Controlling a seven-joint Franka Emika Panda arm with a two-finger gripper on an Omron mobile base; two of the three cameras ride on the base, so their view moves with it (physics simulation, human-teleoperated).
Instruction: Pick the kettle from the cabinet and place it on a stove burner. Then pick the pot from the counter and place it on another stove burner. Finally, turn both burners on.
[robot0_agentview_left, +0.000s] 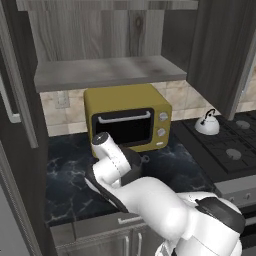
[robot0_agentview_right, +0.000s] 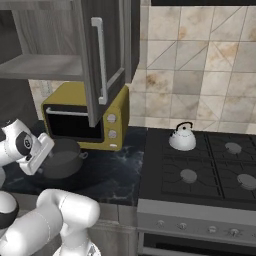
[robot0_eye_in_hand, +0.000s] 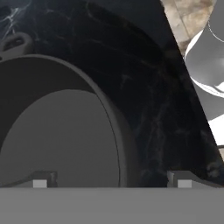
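Pot (robot0_agentview_right: 61, 159): set on the black marble desk (robot0_agentview_right: 107, 175), directly before the yellow microwave (robot0_agentview_right: 85, 117). Hand (robot0_eye_in_hand: 111, 180): held open over the pot's rim, one fingertip (robot0_eye_in_hand: 40, 179) seen inside the wall, the other outside. Kettle (robot0_agentview_right: 182, 137): placed on a rear burner of the cooktop (robot0_agentview_right: 200, 172). Open cabinet door (robot0_agentview_right: 102, 55): hung above the microwave.

Black white-veined marble-look counter (robot0_agentview_right: 107, 175) carries boxy yellow microwave (robot0_agentview_right: 82, 117) at back wall — landmark. Wide low dark grey metal pot (robot0_agentview_right: 62, 159) on counter just in front of microwave. Black four-burner cooktop (robot0_agentview_right: 200, 170) right of microwave; small domed silver-white kettle (robot0_agentview_right: 182, 137) on its nearest rear burner — upright.
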